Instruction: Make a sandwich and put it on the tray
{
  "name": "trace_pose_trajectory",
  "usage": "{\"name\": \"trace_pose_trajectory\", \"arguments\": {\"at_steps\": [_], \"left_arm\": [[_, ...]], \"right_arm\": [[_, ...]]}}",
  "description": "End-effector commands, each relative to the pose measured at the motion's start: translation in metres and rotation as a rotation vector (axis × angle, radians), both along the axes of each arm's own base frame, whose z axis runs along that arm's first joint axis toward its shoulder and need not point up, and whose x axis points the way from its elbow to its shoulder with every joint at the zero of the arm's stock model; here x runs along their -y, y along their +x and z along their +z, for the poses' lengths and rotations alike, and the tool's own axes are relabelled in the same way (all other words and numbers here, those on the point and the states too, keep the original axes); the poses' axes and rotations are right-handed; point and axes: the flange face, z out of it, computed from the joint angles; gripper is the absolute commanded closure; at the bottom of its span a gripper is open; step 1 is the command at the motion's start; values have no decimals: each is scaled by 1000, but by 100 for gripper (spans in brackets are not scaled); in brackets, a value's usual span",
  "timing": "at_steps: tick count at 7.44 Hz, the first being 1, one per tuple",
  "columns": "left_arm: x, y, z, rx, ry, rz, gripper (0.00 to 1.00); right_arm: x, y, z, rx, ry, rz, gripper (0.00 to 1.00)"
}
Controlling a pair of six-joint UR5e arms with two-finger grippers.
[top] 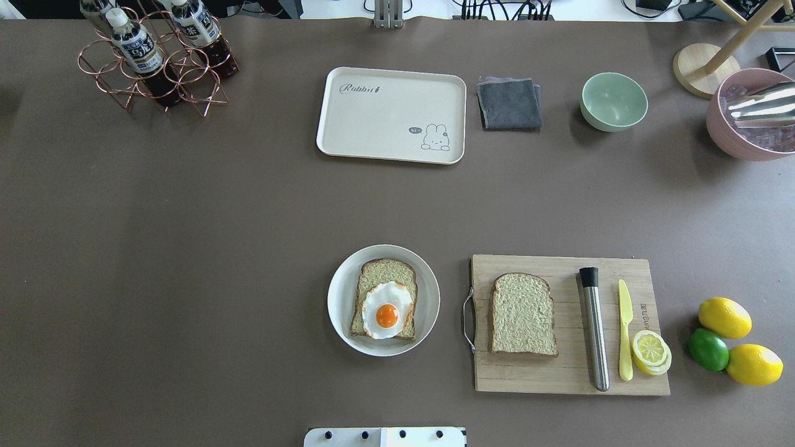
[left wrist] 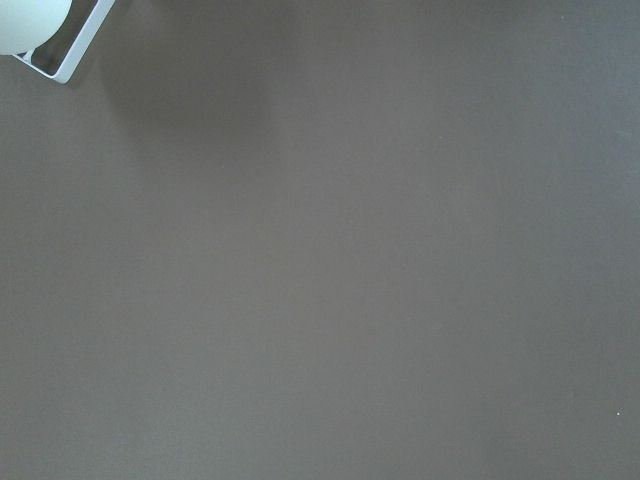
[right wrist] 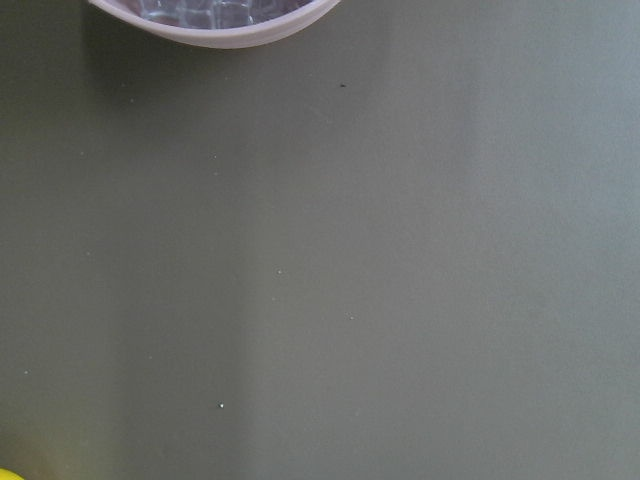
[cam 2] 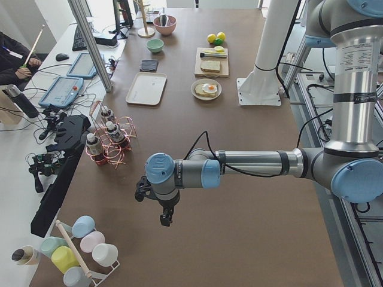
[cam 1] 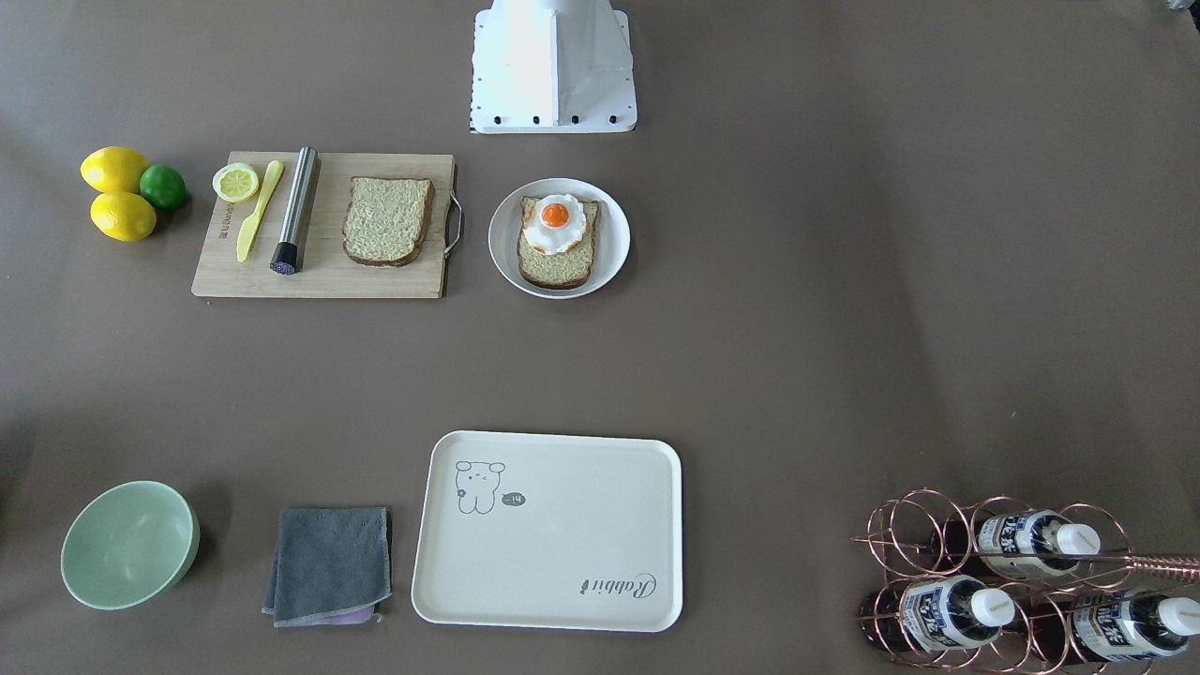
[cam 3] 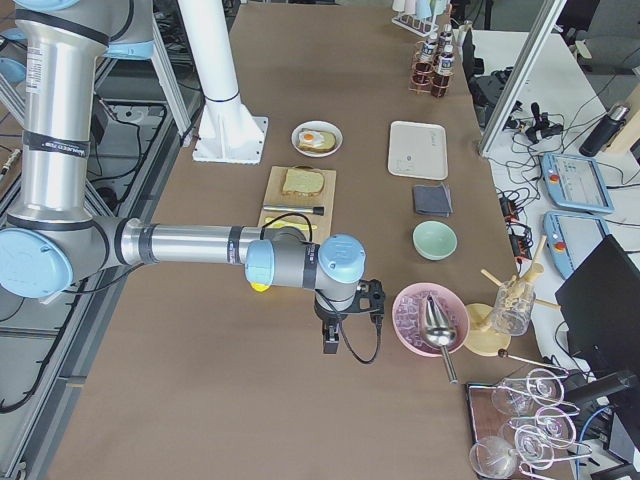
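Note:
One bread slice [top: 381, 273] lies on a round white plate [top: 338, 298] with the fried egg [top: 386, 310] on top of it. The second bread slice [top: 523, 313] lies bare on a wooden cutting board [top: 559, 379]. The cream tray [top: 391, 115] is at the far middle with nothing on it. Neither gripper shows in the overhead or front views. In the side views the left gripper [cam 2: 166, 218] hangs over bare table far to the left, and the right gripper [cam 3: 330, 345] far to the right by a pink bowl [cam 3: 430, 318]. I cannot tell whether they are open.
A steel cylinder [top: 595, 329], yellow knife [top: 625, 329] and lemon slices [top: 651, 351] share the board. Lemons [top: 724, 316] and a lime [top: 708, 349] lie beside it. A grey cloth [top: 509, 102] and green bowl [top: 613, 100] sit by the tray; a bottle rack [top: 155, 62] stands far left.

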Motion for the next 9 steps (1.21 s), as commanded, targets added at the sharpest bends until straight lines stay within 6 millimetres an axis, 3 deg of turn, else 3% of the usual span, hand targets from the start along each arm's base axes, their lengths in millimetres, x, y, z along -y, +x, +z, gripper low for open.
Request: {"name": "trace_pose_trajectory", "arguments": {"at_steps": [1,6,9], "left_arm": [[-2,0,2,1,-3,2,2],[-8,-1,10,0,-14,1,2],[-1,-3,1,-2,-1,-7,2]], "right_arm": [[1,0,-2,-1,4,0,0],[0,0,-1,-1,3,0,0],[-1,0,-1,-1,1,0,0]]}}
